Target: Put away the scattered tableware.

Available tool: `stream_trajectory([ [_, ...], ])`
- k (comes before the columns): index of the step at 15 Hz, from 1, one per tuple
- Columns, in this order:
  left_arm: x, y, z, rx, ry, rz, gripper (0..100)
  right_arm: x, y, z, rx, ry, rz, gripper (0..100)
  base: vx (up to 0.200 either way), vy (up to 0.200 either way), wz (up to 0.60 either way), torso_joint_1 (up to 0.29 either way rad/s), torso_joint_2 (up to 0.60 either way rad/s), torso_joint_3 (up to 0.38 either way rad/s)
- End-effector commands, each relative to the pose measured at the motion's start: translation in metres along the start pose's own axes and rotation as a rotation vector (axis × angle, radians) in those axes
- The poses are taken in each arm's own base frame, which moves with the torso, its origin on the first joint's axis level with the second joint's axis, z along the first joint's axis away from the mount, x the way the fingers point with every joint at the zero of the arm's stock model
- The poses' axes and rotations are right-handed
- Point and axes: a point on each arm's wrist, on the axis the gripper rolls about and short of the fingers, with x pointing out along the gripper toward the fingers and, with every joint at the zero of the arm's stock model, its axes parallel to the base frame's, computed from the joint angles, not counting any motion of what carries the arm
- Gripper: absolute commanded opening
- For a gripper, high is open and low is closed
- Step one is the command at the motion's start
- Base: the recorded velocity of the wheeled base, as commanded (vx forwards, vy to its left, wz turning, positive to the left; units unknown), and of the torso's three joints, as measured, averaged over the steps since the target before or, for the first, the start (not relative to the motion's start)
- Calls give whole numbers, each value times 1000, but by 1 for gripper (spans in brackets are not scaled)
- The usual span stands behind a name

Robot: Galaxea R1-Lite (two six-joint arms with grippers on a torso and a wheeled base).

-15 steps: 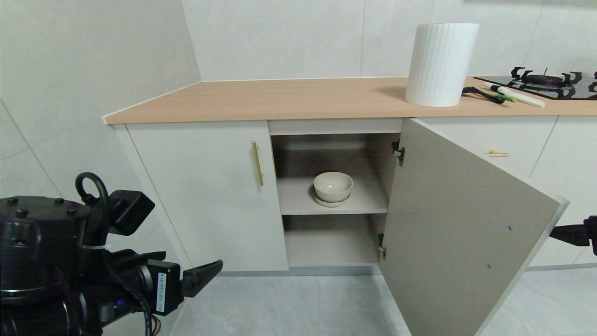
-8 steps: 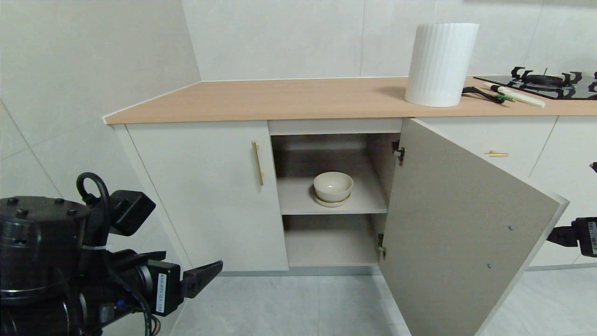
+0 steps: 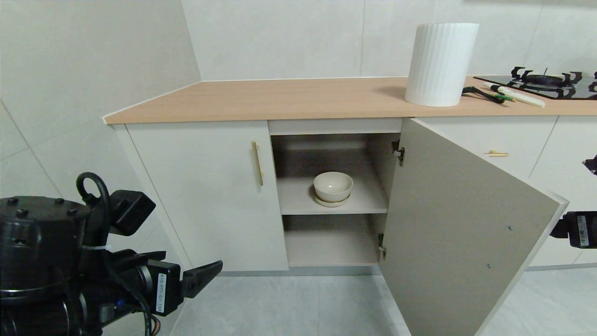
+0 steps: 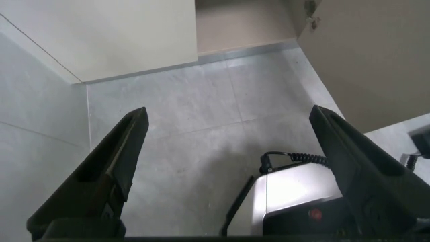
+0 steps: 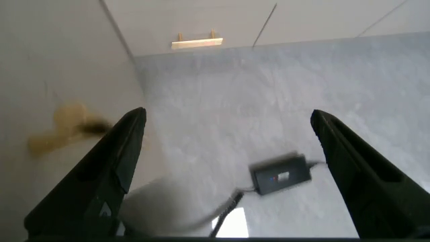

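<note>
Bowl [image 3: 333, 185] is sitting on a plate [image 3: 330, 202] on the upper shelf [image 3: 368, 199], beside the open door [image 3: 466, 219]. Left gripper [image 4: 228, 168] and right gripper [image 5: 225, 168] are hanging spread, empty. The right, near the door's outer edge, is likely risking a glancing push that slams it.

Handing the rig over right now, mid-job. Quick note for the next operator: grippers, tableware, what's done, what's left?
Left gripper: open, empty, low over the floor.
Right gripper: open, empty, beyond the outer edge of the open door.
Bowl sits on a plate on the upper shelf of the cabinet: stowed.
Left: utensils lie on the countertop by the stove; probably shut the door next.
</note>
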Motion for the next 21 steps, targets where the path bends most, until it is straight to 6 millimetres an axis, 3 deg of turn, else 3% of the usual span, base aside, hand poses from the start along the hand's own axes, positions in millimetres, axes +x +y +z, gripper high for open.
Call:
stream_trajectory([
  [1,0,0,0,-1,-1,0,100,3,2,-4,-6,15,9,100,0,0,0,0,0,0],
  [6,0,0,0,-1,0,0,100,-2,18,-5,-1,7,102,100,0,0,0,0,0,0],
  [10,0,0,0,1,-1,0,100,-6,52,-15,-25,27,233,100,0,0,0,0,0,0],
  [21,-1,0,1,-2,-7,0,100,-9,100,-21,38,6,411,100,0,0,0,0,0,0],
])
